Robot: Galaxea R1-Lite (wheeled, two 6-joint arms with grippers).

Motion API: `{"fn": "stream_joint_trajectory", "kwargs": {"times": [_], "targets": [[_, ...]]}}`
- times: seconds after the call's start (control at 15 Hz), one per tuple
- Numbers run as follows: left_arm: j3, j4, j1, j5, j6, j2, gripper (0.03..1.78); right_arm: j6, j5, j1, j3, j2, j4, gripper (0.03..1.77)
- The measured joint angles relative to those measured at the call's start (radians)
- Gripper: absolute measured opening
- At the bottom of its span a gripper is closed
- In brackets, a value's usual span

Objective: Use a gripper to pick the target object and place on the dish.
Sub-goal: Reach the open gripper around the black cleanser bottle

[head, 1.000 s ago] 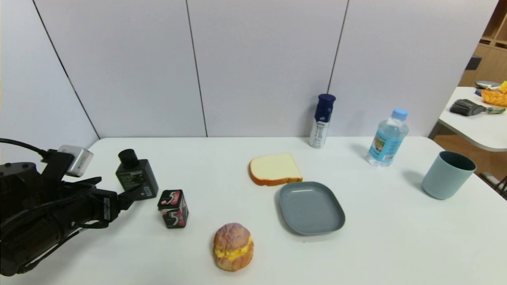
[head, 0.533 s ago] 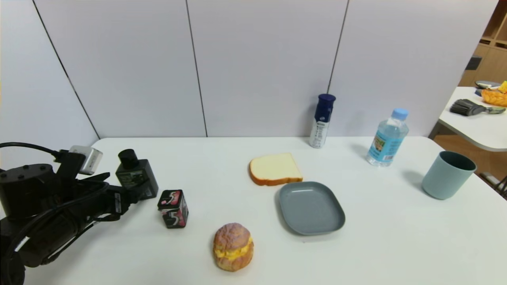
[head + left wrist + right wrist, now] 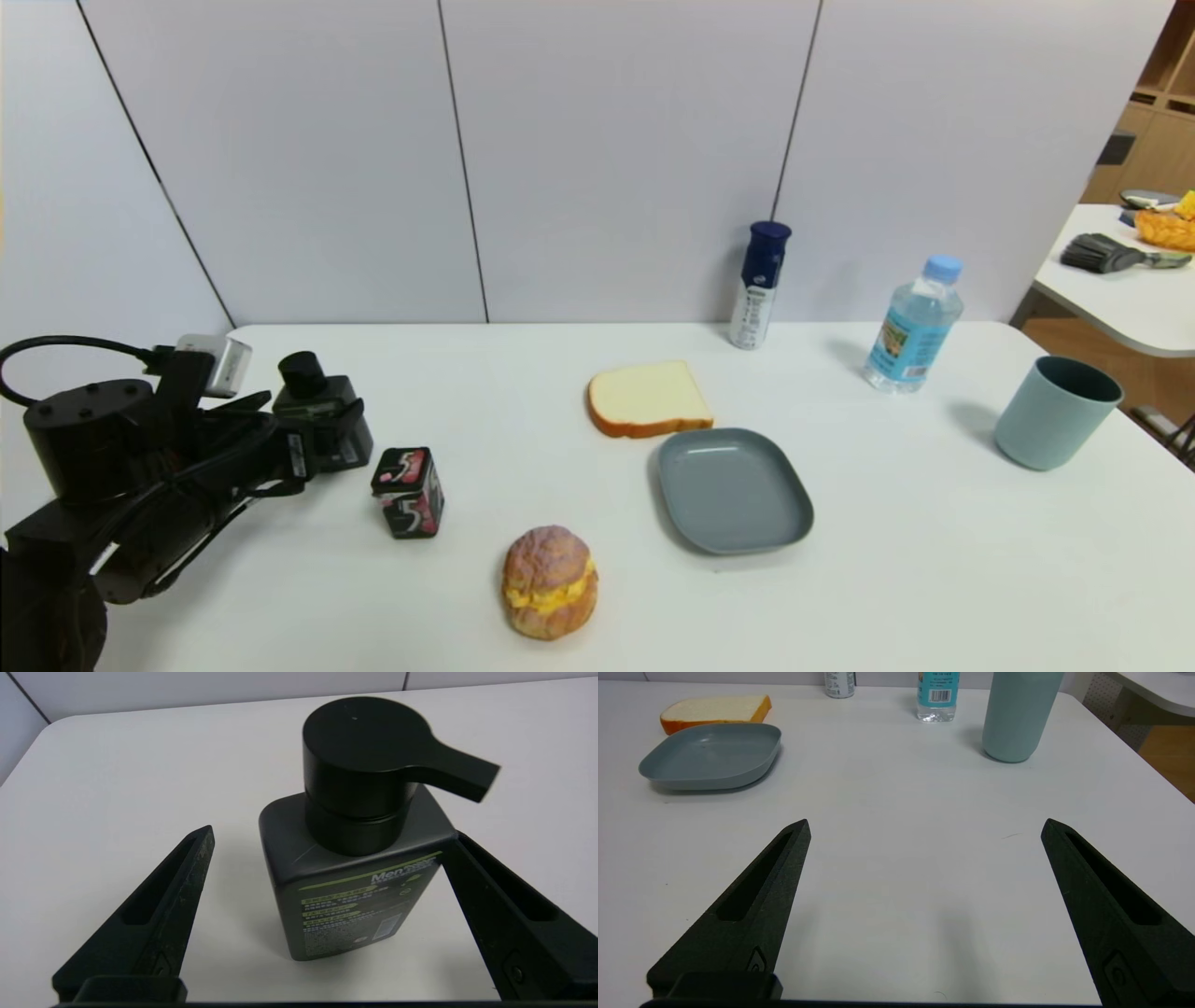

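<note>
Right gripper [image 3: 927, 828] idle over the table's near side, jaws wide apart! A bun [image 3: 550, 582] sits nearest, then the gum box [image 3: 409, 493], and there's the dish [image 3: 736, 491], bare, bread [image 3: 649, 399] just behind it. Over on the left, the left gripper [image 3: 334, 833] is at the black bottle [image 3: 355, 858], jaws spread wide, bottle upright on the table, not clamped!

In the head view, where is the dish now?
The dish lies on the table, right of centre in the head view, just in front of the bread.
</note>
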Motion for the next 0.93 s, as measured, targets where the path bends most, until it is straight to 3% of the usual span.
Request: {"fn": "stream_joint_trajectory", "kwargs": {"times": [0.27,0.93], "targets": [[-0.004,-0.034,-0.047,0.104,-0.04,0.029,1.69,0.0,0.0,0.0,0.0,0.0,0.0,1.71],[-0.002,-0.068,-0.061,0.143,-0.039,0.049,1.69,0.001,0.0,0.0,0.0,0.0,0.0,1.71]]}}
